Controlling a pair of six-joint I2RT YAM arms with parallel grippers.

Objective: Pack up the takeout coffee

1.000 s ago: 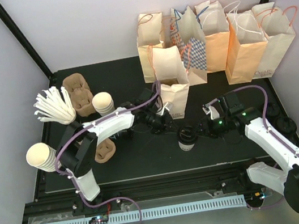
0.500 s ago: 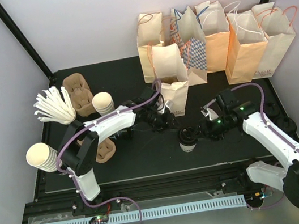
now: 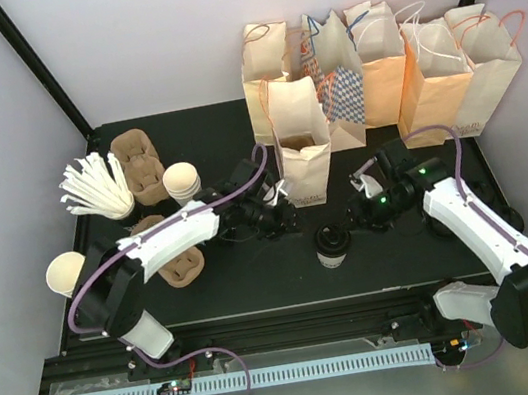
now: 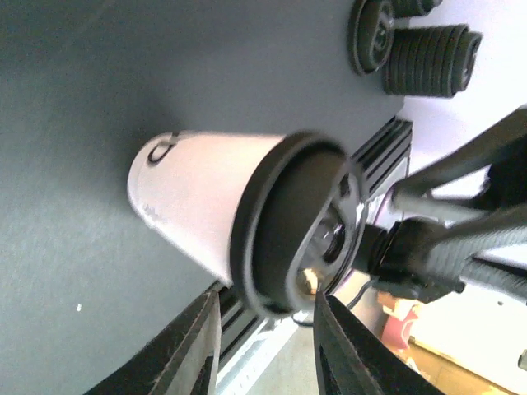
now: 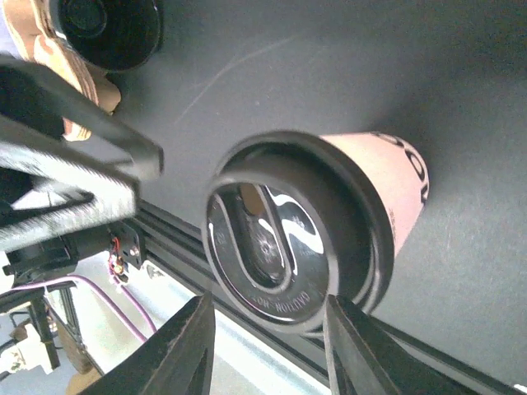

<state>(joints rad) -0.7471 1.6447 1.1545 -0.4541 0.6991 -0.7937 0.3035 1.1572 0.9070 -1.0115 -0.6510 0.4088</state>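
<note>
The black tabletop [image 3: 258, 285] carried everything. Along its back edge, toward the right corner, stood a row of paper bags [image 3: 396, 74]. One smaller bag [image 3: 304, 155] stood open-mouthed just in front of them. Near the back left corner lay brown carriers [image 3: 137, 163], with a bundle of white sticks [image 3: 96, 190] and a stack of plain cups [image 3: 181, 182] beside them. The coffee [image 3: 331, 245] stood upright on the bare tabletop, toward the middle of the front edge, black lid on — between my two grippers and touching neither. My left gripper [image 3: 286, 218] hovered just to its left, fingers parted with nothing between them. My right gripper [image 3: 360, 212] hung just to its right, likewise released — each wrist camera looked at the lid.
</note>
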